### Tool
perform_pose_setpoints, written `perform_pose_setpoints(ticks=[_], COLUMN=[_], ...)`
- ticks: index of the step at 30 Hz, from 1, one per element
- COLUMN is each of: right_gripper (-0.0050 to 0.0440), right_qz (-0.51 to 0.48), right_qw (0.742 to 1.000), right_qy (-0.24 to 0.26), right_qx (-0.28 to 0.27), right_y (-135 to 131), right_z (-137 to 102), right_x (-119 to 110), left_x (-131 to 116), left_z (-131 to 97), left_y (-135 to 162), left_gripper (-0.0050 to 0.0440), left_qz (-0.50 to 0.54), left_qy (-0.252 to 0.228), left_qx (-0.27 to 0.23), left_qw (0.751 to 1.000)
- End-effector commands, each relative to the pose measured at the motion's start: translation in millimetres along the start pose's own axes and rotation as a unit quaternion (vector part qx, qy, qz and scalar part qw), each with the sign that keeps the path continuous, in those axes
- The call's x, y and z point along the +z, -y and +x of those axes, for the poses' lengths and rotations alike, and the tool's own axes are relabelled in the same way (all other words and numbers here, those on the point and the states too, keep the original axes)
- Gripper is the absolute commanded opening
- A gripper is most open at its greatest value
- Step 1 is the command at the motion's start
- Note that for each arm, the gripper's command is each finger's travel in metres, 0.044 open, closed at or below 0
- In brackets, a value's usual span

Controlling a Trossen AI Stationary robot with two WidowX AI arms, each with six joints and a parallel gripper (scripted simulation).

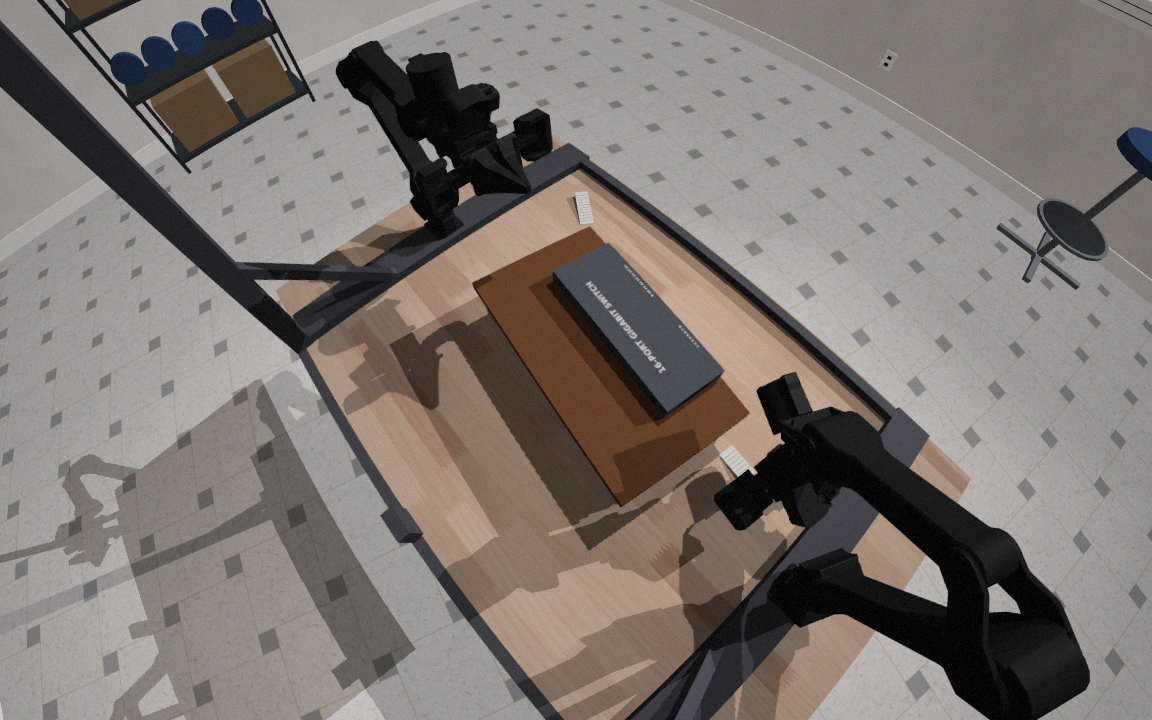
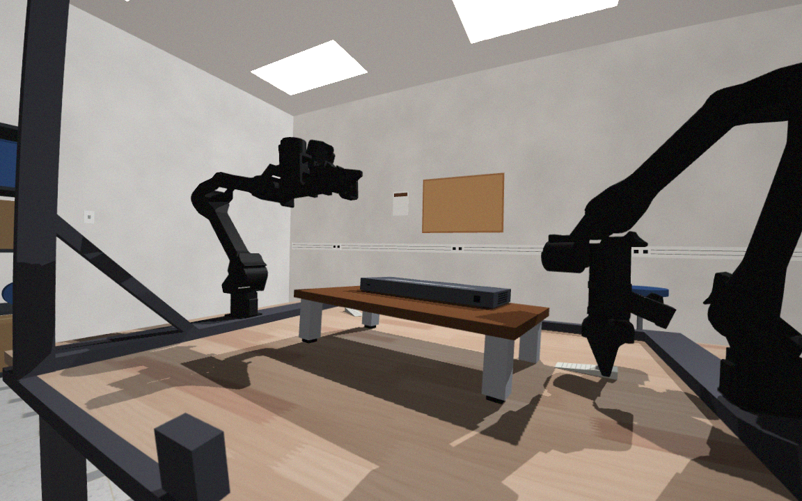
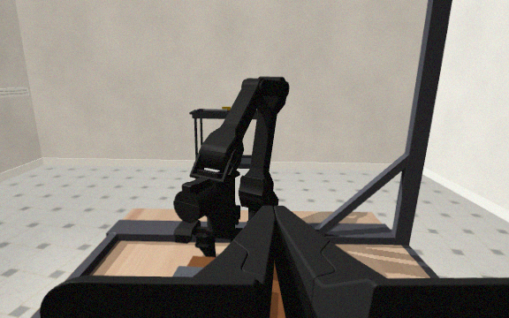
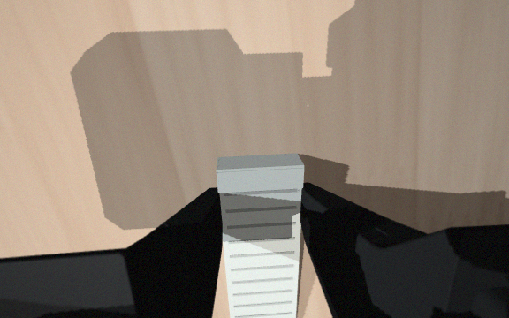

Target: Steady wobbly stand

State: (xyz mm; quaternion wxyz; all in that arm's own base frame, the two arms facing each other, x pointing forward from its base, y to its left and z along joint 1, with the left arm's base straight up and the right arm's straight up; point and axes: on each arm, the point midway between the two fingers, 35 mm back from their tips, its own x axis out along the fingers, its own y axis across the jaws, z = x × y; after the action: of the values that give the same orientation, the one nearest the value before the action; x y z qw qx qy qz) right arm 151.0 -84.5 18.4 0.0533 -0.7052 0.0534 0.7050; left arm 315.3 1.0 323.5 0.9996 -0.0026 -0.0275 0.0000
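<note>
The brown stand [image 1: 517, 304] [image 2: 404, 311] stands on four grey legs; which foot, if any, is off the table cannot be told. The dark grey network switch [image 1: 638, 313] [image 2: 435, 293] lies flat on its top. My right gripper [image 2: 606, 372] [image 4: 259, 197] is low beside the stand, shut on a pale ridged wedge [image 1: 732, 459] [image 2: 569, 365] [image 4: 261, 269], with a finger against each side near its thick end. The wedge is at table level. A second wedge [image 1: 584, 207] [image 2: 352, 311] lies beyond the stand's other end. My left gripper [image 1: 526, 188] [image 3: 272, 216] is shut, empty and raised high.
A dark frame [image 1: 741, 304] [image 2: 92, 435] edges the wooden table [image 1: 437, 447] [image 2: 254, 435], with an upright post [image 1: 141, 188] [image 2: 39, 186] at one corner. The left arm hangs above the table's far end. Shelves and a stool stand off the table.
</note>
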Motion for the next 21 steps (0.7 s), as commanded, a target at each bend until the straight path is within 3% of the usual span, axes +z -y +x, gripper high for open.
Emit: perform_pose_setpoints(ticks=[1, 12, 21], right_gripper=[0.0, -0.0002, -0.0013], right_qz=[0.003, 0.003, 0.004], right_qw=[1.0, 1.0, 1.0], right_qy=[-0.016, -0.012, -0.019], right_qx=[0.005, 0.004, 0.006], right_y=[-3, -3, -3], right_z=[-6, -4, -19], right_x=[-8, -6, -8], left_x=[16, 16, 16], left_z=[-2, -2, -2], left_y=[1, 1, 1], left_gripper=[-0.005, -0.005, -0.005], left_qz=[-0.001, -0.001, -0.001], left_qy=[0.019, 0.019, 0.019], left_qx=[-0.002, -0.002, -0.002], left_qw=[1.0, 1.0, 1.0])
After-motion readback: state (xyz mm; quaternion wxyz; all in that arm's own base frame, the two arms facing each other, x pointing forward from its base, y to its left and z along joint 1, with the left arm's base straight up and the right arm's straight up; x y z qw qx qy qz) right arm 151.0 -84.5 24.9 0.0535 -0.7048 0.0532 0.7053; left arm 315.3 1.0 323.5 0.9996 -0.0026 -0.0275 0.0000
